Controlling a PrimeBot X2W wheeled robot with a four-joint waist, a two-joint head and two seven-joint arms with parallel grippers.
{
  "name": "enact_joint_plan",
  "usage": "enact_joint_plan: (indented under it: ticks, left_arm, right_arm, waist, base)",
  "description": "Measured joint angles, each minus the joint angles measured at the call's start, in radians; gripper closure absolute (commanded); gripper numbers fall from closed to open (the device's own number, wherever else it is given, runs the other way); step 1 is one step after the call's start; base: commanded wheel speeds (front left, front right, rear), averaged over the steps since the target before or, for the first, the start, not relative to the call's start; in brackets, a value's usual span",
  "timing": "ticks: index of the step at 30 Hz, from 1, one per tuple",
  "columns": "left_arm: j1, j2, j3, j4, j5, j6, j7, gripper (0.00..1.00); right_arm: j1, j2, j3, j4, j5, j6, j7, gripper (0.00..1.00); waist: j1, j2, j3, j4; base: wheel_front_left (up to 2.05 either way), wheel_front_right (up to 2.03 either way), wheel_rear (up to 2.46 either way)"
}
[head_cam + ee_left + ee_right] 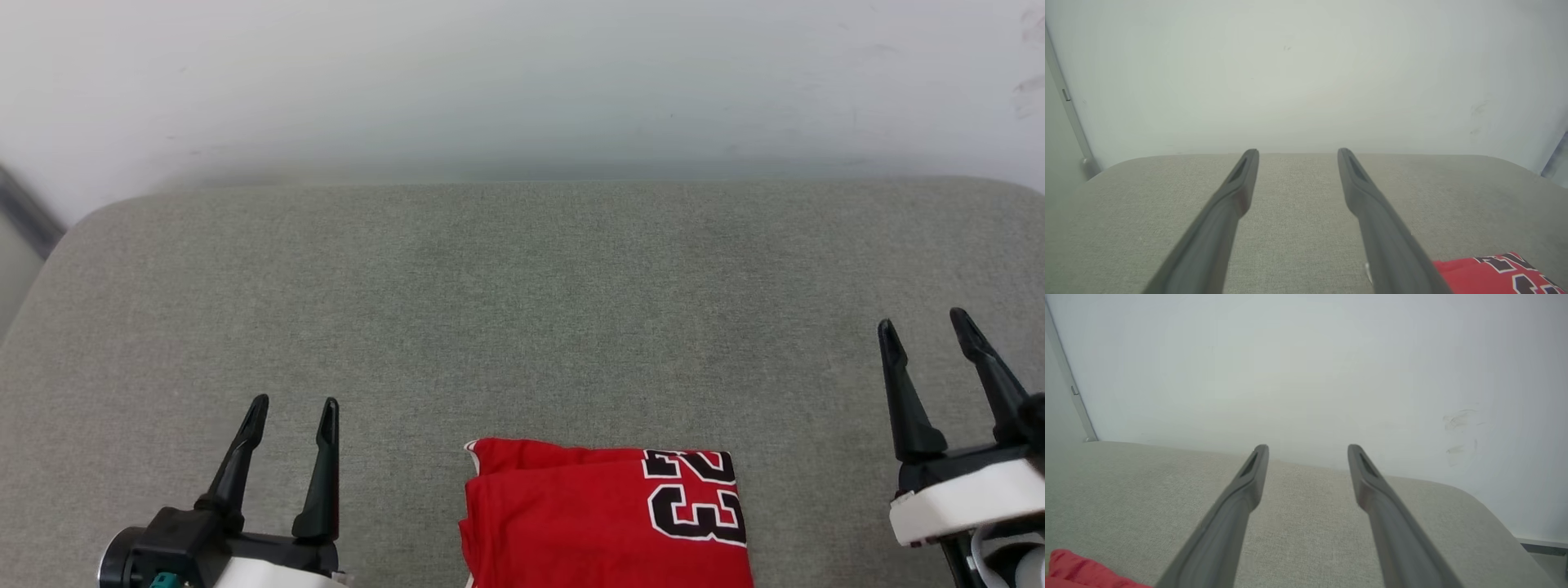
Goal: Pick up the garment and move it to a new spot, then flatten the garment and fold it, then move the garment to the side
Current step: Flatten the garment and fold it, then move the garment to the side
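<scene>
The garment [604, 514] is seen folded at six o'clock; both end effectors, left [292, 410] and right [925, 322], are held wide and empty; the sideways move is judged left.

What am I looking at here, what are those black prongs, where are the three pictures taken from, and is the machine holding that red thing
A two-armed robot works at a grey padded surface against a pale wall. The black prongs are its grippers' fingers. The head view looks down from the robot's head: left gripper lower left, right gripper at the right. The other two pictures come from wrist cameras looking along each gripper's own fingers: left, right. The red thing is a folded jersey with a black, white-edged "23", lying between the grippers. Both grippers are open and hold nothing.
</scene>
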Motion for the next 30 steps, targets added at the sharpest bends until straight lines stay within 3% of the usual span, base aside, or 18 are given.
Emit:
enact_joint_plan:
  ticks: [9,19,25,30]
  left_arm:
    - [0.012,0.000,0.003,-0.026,0.029,0.000,0.000,0.00]
    - [0.032,-0.014,0.022,-0.043,0.036,0.000,0.000,0.00]
    - [0.027,-0.013,0.022,-0.044,0.036,0.000,0.000,0.00]
    - [0.025,-0.013,0.014,-0.041,0.043,0.000,0.000,0.00]
  right_arm:
    - [0.091,0.080,-0.033,-0.032,-0.048,0.000,-0.103,0.00]
    - [0.105,0.111,-0.012,-0.025,-0.054,0.000,-0.101,0.00]
    - [0.118,0.081,0.019,-0.063,-0.032,0.000,0.034,0.00]
    - [0.155,0.033,0.101,-0.121,0.091,0.000,0.326,0.00]
  waist:
    - [0.0000,0.0000,-0.002,0.001]
    - [-0.0001,0.0000,0.001,0.007]
    - [0.0000,0.0000,0.009,0.017]
    - [0.0000,0.0000,0.025,0.023]
  base:
    - [0.00,0.00,0.00]
    - [0.00,0.00,0.00]
    - [0.00,0.00,0.00]
    - [0.00,0.00,0.00]
